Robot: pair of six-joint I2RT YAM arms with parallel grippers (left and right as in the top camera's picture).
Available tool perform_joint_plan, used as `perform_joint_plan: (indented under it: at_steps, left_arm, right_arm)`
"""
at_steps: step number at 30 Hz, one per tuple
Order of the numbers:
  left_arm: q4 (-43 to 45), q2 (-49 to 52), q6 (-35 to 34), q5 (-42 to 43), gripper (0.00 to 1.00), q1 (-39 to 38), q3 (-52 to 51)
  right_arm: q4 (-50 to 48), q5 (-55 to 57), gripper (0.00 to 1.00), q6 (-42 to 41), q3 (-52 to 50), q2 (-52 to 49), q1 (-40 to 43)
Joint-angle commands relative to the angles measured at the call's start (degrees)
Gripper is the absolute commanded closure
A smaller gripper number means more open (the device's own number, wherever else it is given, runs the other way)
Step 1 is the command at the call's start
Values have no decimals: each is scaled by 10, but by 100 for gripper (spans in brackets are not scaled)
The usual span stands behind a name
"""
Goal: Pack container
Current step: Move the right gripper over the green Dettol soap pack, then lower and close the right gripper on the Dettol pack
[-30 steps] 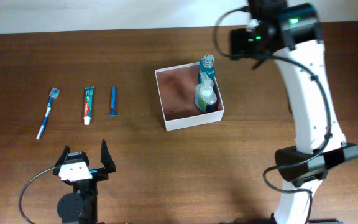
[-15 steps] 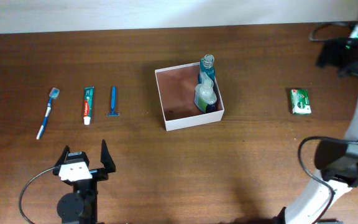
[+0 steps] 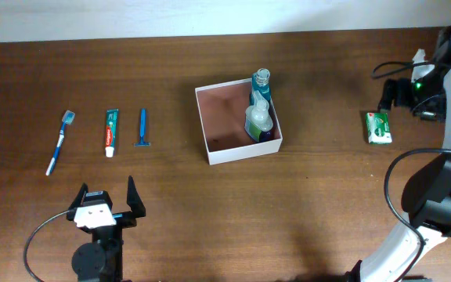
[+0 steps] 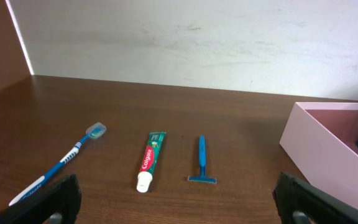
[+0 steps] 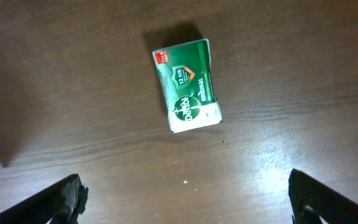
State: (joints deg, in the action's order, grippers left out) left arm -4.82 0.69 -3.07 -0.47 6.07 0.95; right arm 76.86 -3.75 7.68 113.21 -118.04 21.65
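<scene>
The container [image 3: 210, 125] is a square white box with a pinkish inside, mid-table; its wall shows in the left wrist view [image 4: 319, 140]. Two bottles [image 3: 258, 117] stand in its right side. A green soap bar [image 3: 378, 128] lies on the table at the right, also in the right wrist view [image 5: 188, 85]. My right gripper [image 5: 185, 199] is open and empty above the table just beside the soap. A blue toothbrush [image 3: 59, 141], a toothpaste tube [image 3: 111, 131] and a blue razor [image 3: 142, 127] lie at the left. My left gripper [image 3: 106, 205] is open and empty near the front edge.
The white wall runs along the table's far edge [image 3: 131, 35]. The right arm's base and cables [image 3: 437, 204] stand at the right front. The toothbrush [image 4: 61, 165], toothpaste [image 4: 149, 160] and razor [image 4: 201, 158] lie in a row ahead of the left gripper.
My right arm has swung from beside the container out to the far right, then back left toward the soap bar. The soap came into view. The left arm has not moved.
</scene>
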Motion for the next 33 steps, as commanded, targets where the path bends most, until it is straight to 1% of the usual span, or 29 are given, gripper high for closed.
perform_joint_plan:
  at_steps: [1,6,12,21,25,33]
  left_arm:
    - [1,-4,-5,-4,0,0,-4]
    - [1,-4,-5,-4,1,0,-4]
    - [1,-4,-5,-4,1,0,-4]
    - [1,-4,-5,-4,1,0,-4]
    - [1,-4,-5,-4,1,0,-4]
    - [1,-4,-5,-4,1,0,-4]
  right_arm:
    - [-34,14,3,79,-33,-4,-2]
    - [-102,14,2,133,-78,-4,-2]
    - [-171,3,2,133,-138,-5,-3]
    - [-226,4,1,133,-228,-5,-3]
    - [-246,3,2,133,-248,-5,-3]
    - [-289,-5,1,130,-250,-11,-3]
